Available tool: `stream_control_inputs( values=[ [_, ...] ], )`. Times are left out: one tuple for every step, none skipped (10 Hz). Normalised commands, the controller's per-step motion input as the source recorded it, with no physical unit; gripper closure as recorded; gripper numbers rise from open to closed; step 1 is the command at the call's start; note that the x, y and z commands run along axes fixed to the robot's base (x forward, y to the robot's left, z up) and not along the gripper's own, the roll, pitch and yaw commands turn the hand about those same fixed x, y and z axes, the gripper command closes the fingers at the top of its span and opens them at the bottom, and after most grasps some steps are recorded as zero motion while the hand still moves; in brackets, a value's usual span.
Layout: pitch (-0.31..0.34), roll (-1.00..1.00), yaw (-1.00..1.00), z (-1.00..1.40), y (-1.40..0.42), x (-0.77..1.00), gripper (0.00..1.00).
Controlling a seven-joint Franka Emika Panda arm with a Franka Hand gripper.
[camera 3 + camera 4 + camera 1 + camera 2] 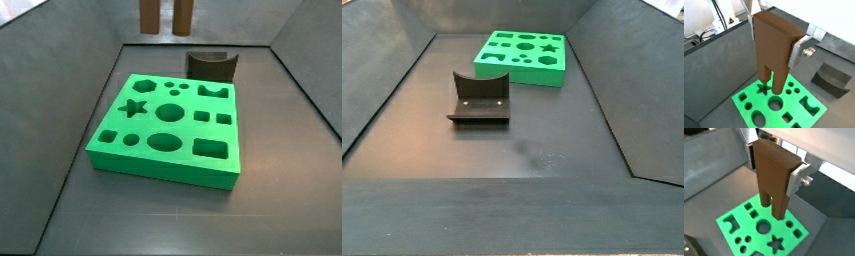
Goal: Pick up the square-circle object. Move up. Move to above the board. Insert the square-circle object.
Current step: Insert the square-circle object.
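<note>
In both wrist views I see the hand (774, 36) clamped on the flat top slab of the square-circle object (773, 47), one silver finger (796, 178) pressed against its side. The piece hangs upright, its two prongs pointing down, clear above the board (811, 116) and not touching it. In a wrist view the prong tips hang over the star cut-out (765, 89); in another wrist view they hang in front of a round hole (764, 227).

A side view shows only the two brown prongs (166, 14) at the top edge, above the far end of the board (160, 170); the hand itself is out of frame there. Just behind the board stands the fixture (210, 64). Another side view shows neither hand nor piece, only the fixture (480, 97) nearer the camera and the board (529, 70) beyond it on the dark floor (543, 140).
</note>
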Motion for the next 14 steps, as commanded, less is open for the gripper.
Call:
stream_control_inputs(
  values=[
    [0.000,0.10,-0.15,-0.90,-0.61,-0.51,1.00],
    [-0.024,0.20,-0.08,-0.87,-0.59,-0.44,1.00],
    [-0.150,0.19,0.00,-0.84,-0.65,-0.34,1.00],
    [-0.243,0.11,0.02,-0.76,-0.36,-0.39,1.00],
    [-0.269,0.01,0.01,-0.60,0.00,-0.37,1.00],
    [-0.131,0.02,-0.01,-0.57,0.12,-0.22,1.00],
    [-0.217,0.02,-0.13,-0.57,0.08,-0.33,1.00],
    [-0.171,0.00,-0.16,-0.43,0.05,-0.17,1.00],
    [-0.220,0.03,-0.18,-0.43,0.00,-0.15,1.00],
    [-0.074,0.02,-0.19,-0.32,0.00,-0.06,1.00],
    [0.000,0.00,-0.16,-0.22,0.00,0.00,1.00],
    [0.110,0.13,0.00,-0.26,-0.09,0.01,1.00],
    [0.240,0.22,0.00,-0.31,-0.17,0.00,1.00],
    [0.364,0.19,-0.02,-0.26,-0.15,0.00,1.00]
  ],
)
